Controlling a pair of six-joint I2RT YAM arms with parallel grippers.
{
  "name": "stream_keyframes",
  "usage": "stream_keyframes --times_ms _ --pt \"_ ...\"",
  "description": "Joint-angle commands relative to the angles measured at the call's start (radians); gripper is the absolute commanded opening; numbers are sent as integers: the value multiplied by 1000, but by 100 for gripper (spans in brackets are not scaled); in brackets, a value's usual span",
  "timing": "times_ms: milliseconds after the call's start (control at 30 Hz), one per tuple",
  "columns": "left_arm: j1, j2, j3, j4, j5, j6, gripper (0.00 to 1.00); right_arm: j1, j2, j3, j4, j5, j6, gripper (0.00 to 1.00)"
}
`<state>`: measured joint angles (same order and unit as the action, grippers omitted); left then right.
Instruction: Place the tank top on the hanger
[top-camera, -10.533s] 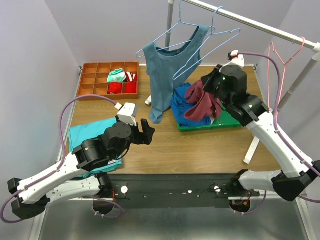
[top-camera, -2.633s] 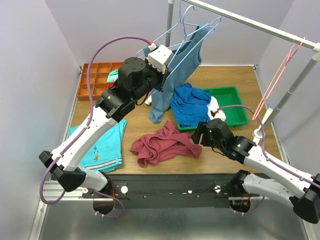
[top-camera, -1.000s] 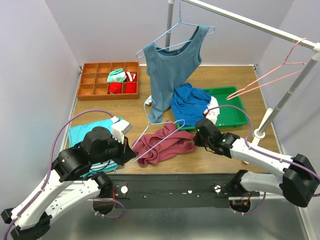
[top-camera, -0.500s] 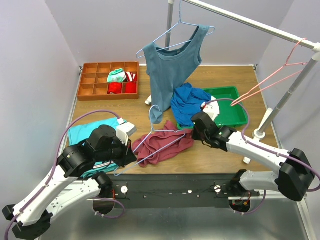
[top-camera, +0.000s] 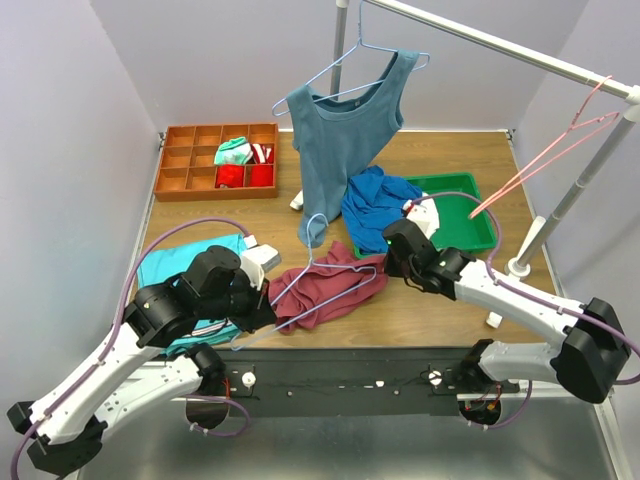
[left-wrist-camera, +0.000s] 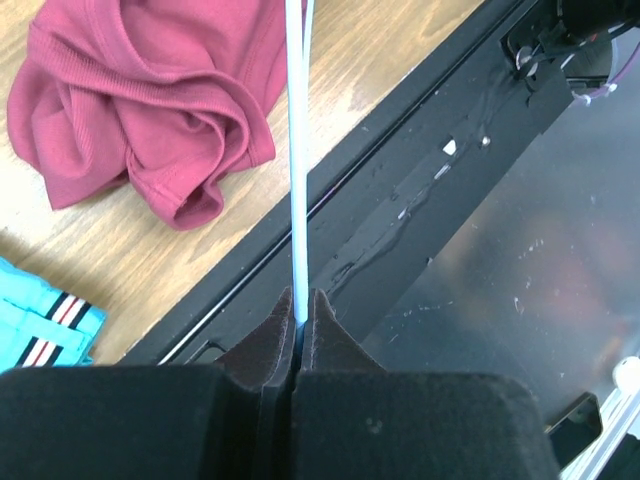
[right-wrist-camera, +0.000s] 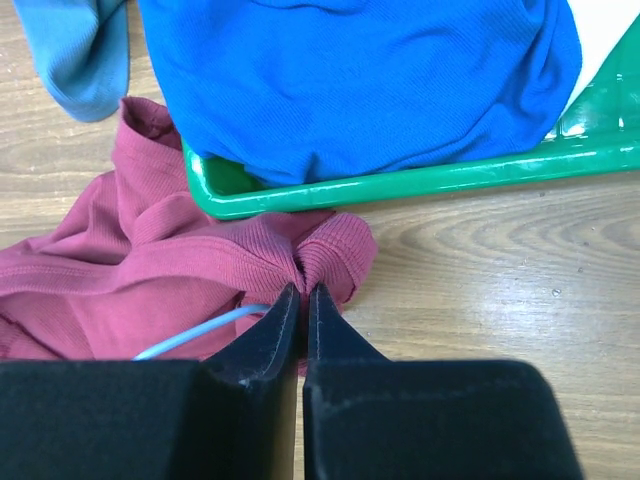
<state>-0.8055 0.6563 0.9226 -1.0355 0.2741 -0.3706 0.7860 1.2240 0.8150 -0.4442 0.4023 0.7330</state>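
The maroon tank top (top-camera: 325, 292) lies crumpled on the wood near the table's front, also seen in the left wrist view (left-wrist-camera: 150, 100) and the right wrist view (right-wrist-camera: 120, 270). The thin light-blue hanger (left-wrist-camera: 297, 150) lies slanted across it, hook end toward the hanging slate-blue top. My left gripper (top-camera: 262, 315) is shut on the hanger's wire (left-wrist-camera: 299, 300) at its near corner. My right gripper (top-camera: 387, 268) is shut on a pinched fold of the tank top's right edge (right-wrist-camera: 303, 290), just in front of the green tray. A bit of hanger wire (right-wrist-camera: 200, 330) passes left of those fingers.
A green tray (top-camera: 470, 218) holds a bright blue garment (top-camera: 375, 205). A slate-blue top (top-camera: 345, 130) hangs from the rail on another blue hanger. A pink hanger (top-camera: 550, 160) hangs at right, by the rail post (top-camera: 520, 265). An orange compartment box (top-camera: 215, 160) and a teal garment (top-camera: 185, 265) sit left.
The left arm has carried the hanger down over the tank top. The right gripper has closed on the top's edge.
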Motion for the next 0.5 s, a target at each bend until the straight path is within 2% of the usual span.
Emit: stream_keyframes --times_ms 0,267,467 --pt "-8 14 30 83 -7 10 0 4 -23 32 -27 -13 -6 12" --pt "-46 62 -18 229 5 -11 0 4 -61 56 -56 -43 -11 15" --pt "-152 103 -27 313 -58 -62 0 4 -92 73 -70 -62 -24 14"
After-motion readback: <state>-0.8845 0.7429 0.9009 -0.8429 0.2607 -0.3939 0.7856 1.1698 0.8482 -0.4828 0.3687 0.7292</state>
